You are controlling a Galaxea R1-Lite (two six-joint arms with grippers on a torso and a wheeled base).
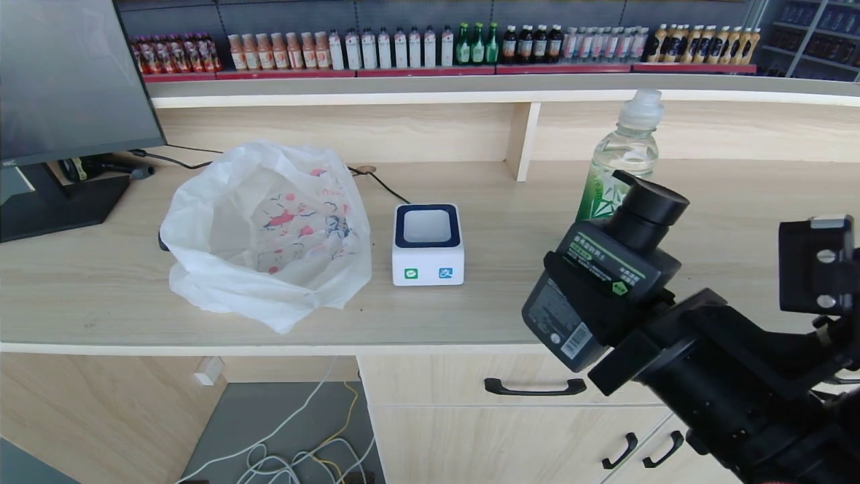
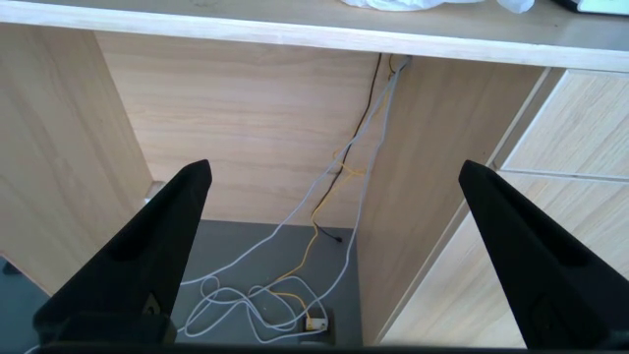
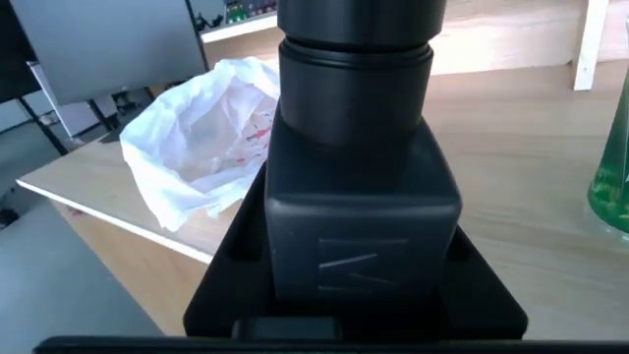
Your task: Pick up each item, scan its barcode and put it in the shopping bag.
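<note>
The right gripper [image 1: 631,343] is clamped on the middle of the body of a black, square-sided plastic bottle with a wide round black cap [image 1: 598,282], holding it in the air over the front edge of the pale wood-grain counter [image 1: 504,202], toward the counter's right end. The bottle is tilted: its long axis runs on a diagonal, with the cap pointing up and away to the right and the base pointing down toward the counter's front edge and to the left. A white barcode label [image 1: 576,340] on a side face near the base faces the head camera. Left of the bottle and apart from it, a small white box scanner with a dark blue frame around its top window [image 1: 428,245] sits mid-counter. Just beside the scanner on its left lies an open white plastic shopping bag with red and blue print [image 1: 265,235], its mouth facing up. Behind the held bottle a clear plastic bottle with a green label and white cap [image 1: 621,154] stands upright on the counter. The left gripper [image 2: 324,265] is held at about counter level with its fingers spread wide apart, holding nothing, in front of loose white and yellow cables [image 2: 295,265] on the floor under the counter
</note>
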